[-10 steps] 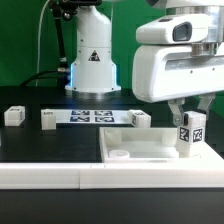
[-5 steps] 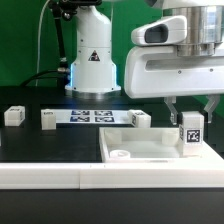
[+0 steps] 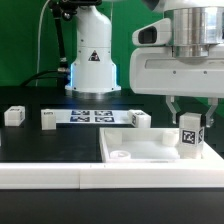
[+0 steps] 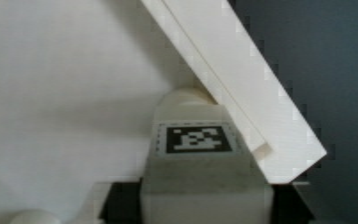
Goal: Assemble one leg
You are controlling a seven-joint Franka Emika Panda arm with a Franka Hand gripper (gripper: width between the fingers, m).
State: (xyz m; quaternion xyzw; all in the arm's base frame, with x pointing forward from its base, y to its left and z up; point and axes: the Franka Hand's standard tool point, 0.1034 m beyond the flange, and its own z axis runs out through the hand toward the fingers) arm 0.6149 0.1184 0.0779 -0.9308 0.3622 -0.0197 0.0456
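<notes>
The gripper [image 3: 190, 121] is clamping the leg [image 3: 190, 136] between its two fingers at the lower right of the exterior view, with the tag facing the camera. The leg is standing upright over the right end of the plate [image 3: 140, 146], close to its rim. The plate's front wall is hiding the foot, so I cannot tell how deep it is sitting. In the wrist view the leg [image 4: 197, 150] is sitting on the plate [image 4: 229, 80], just inside its raised edge. The tag is showing square there, so the grip looks straight.

As I judge it, the arm is screwing the leg into its seat on the plate. To do this well, it should be:

- holding the leg vertical
- keeping the foot centred in the seat while turning
- turning slowly so the foot is not jamming in the seat
- opening the fingers only once the leg is bearing firmly

The hole [image 3: 120, 155] at the plate's lower left is lying well apart from the leg. No seat is showing beneath the leg.
</notes>
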